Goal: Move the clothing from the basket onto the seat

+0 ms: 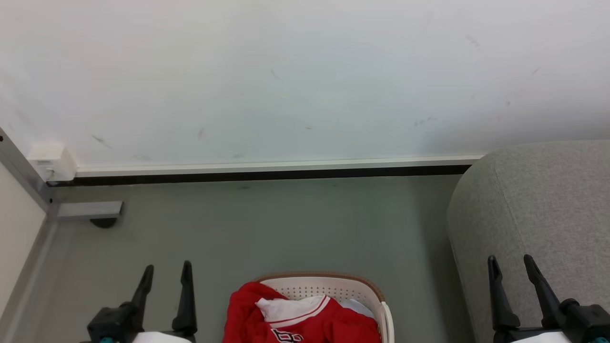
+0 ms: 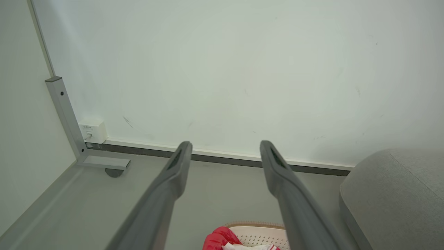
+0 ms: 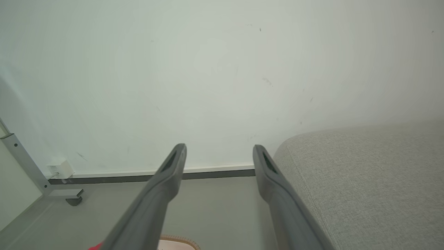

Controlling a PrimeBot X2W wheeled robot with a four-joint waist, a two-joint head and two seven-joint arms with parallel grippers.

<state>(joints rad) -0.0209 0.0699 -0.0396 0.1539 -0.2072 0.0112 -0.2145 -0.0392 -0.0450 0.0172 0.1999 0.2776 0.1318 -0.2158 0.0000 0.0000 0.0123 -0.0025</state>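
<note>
Clothing (image 1: 305,324) is lying bunched in the basket (image 1: 333,277), right below me at the bottom of the head view. It is red with a white collar band turned up, and a pale cloth (image 1: 356,305) is peeking out under its right side. I am judging the task as not yet begun. The left gripper (image 1: 167,265) is hovering just left of the basket and the right gripper (image 1: 509,257) is hovering in front of the seat (image 1: 538,205). Each has its fingers spread wide and is holding nothing.

As I am reading it, the next move is calling for a bend at the waist and a reach down to pinch a fold of the clothing alone, leaving the pale cloth behind. A swing rightward would then carry it to the seat standing near the basket.

The floor (image 1: 286,224) is showing smooth grey. The wall (image 1: 286,71) is rising white and lightly scuffed above a dark skirting strip (image 1: 262,175), with a socket box (image 1: 51,159) and a metal frame foot (image 1: 90,209) in the left corner.
</note>
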